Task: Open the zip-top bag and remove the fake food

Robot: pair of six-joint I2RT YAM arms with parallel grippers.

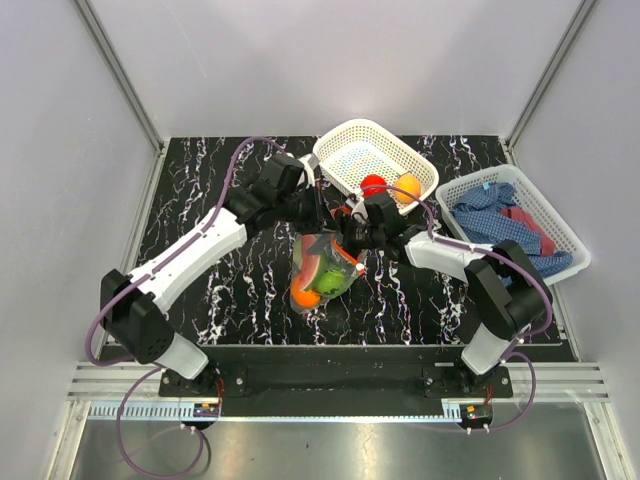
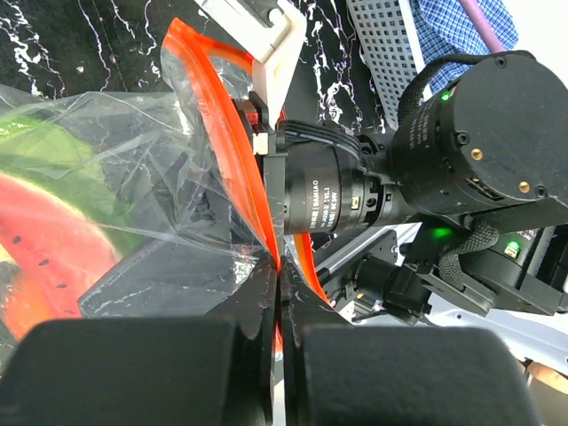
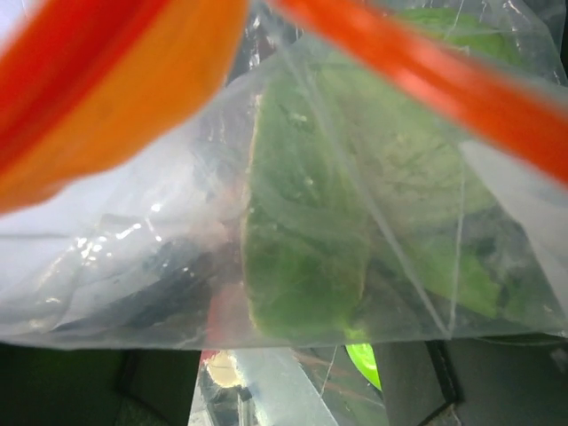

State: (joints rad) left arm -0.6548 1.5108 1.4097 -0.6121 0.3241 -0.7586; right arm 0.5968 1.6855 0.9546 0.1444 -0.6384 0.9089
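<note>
The clear zip-top bag (image 1: 323, 270) hangs low over the table's middle with its orange-red zip strip (image 2: 226, 133) at the top. Inside it are a watermelon slice (image 1: 318, 262), an orange ball (image 1: 305, 296) and a green fruit (image 1: 331, 284). My left gripper (image 2: 280, 275) is shut on the zip strip and sits at the bag's top (image 1: 322, 222). My right gripper (image 1: 352, 238) is right beside the bag's mouth. Its jaws (image 3: 284, 382) stand wide apart with the bag's plastic and green food (image 3: 311, 248) filling the view in front of them. A red tomato (image 1: 373, 184) and an orange ball (image 1: 407, 187) lie in a white basket (image 1: 345, 135).
A second white lattice basket (image 1: 565, 225) at the right holds blue and red cloths (image 1: 500, 215). The first basket stands just behind both grippers. The two wrists are very close together; the right wrist's camera (image 2: 324, 200) shows right in front of my left gripper.
</note>
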